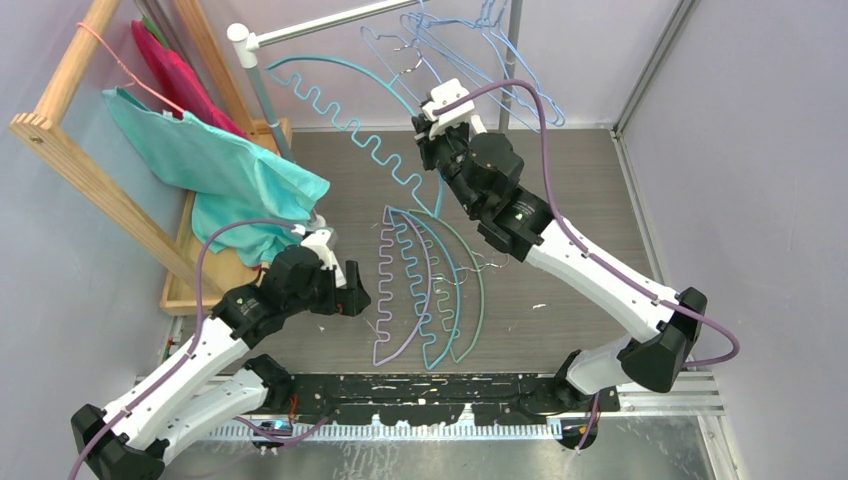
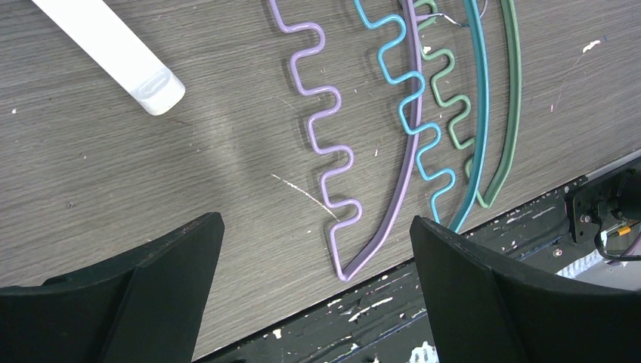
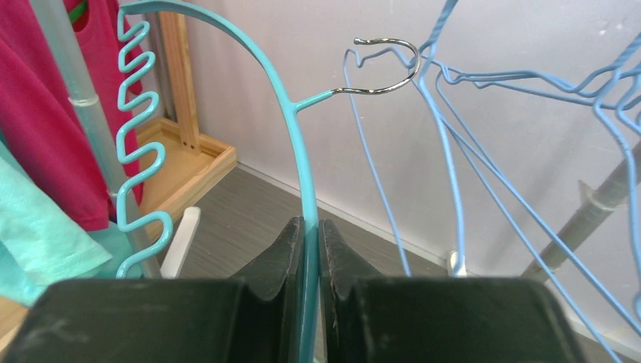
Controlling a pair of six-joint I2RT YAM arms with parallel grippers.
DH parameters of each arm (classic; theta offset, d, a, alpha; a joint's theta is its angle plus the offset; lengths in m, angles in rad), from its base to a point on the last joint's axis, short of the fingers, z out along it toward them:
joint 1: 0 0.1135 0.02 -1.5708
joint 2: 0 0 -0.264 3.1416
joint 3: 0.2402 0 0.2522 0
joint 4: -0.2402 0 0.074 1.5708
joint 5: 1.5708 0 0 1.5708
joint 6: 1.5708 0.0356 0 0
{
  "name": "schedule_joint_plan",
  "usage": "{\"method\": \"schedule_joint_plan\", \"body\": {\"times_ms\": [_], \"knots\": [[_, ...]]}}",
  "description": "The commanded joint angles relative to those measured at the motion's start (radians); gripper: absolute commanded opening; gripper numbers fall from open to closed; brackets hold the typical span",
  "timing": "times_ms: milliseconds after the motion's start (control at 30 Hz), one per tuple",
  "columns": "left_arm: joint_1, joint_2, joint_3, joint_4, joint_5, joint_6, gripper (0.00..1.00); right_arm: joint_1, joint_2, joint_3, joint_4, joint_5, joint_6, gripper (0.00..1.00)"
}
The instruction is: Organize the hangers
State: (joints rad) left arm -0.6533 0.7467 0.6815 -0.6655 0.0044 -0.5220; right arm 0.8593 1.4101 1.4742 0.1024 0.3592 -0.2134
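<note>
Right gripper (image 3: 310, 227) clamped on teal wavy-bar plastic hanger (image 3: 301, 151), just beside grey metal rail (image 1: 320, 22). Keep metal hook level, seat over rail. Left gripper (image 2: 317, 223) wide open, empty, well apart from rail.

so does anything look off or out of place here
Three wavy hangers, lavender, light blue and green, lie overlapping flat on the grey wood-grain table rather than on the metal rail. A teal cloth sags bunched over the wooden rack.

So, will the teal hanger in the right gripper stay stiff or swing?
Probably stiff: the teal hanger holds its arch though the right gripper pinches one thin spot. It may pivot there, its wavy bar hanging to one side. Likely light, being thin.
</note>
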Motion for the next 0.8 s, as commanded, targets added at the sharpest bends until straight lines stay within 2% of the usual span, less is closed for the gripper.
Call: {"method": "schedule_joint_plan", "body": {"times_ms": [0,433,767], "knots": [[0.001,-0.005,0.014,0.05,-0.004,0.019,0.98,0.009,-0.057,0.083,0.07,0.035,-0.06,0.01],[0.002,-0.009,0.018,0.047,-0.006,0.019,0.98,0.065,0.004,0.229,0.056,0.045,-0.141,0.01],[0.002,-0.023,0.015,0.042,-0.008,0.019,0.98,0.066,0.183,0.44,0.03,0.076,-0.266,0.01]]}}
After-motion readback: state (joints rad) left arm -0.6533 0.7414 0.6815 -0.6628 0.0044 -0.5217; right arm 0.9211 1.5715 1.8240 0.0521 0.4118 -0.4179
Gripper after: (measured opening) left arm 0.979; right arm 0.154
